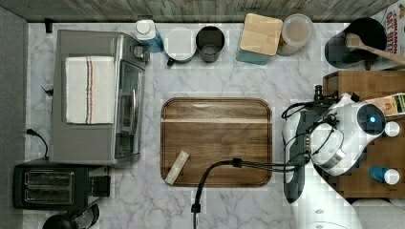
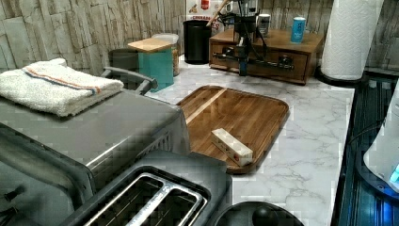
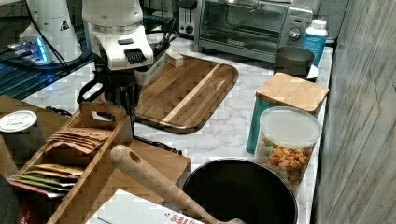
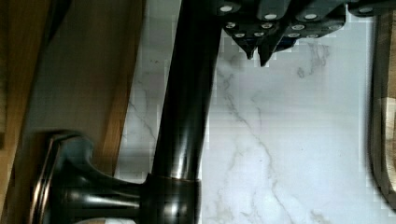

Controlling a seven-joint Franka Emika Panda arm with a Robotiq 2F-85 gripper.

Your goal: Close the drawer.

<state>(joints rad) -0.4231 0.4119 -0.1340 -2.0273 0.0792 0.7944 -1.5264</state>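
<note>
Gripper [image 4: 259, 56] fingertips sit close together, nearly touching, with nothing between them, just beside the dark metal handle bar [image 4: 184, 107] of the drawer [image 2: 263, 60]. That drawer sits in the front of the wooden cabinet [image 2: 270, 40], which stands on the marble tabletop [image 1: 215, 86] beyond the dark round-cornered wooden board [image 1: 217, 140] in the left view. The arm's black hand hangs down in front of the drawer face. A small pale block [image 1: 176, 168] lies on the board's near corner.
</note>
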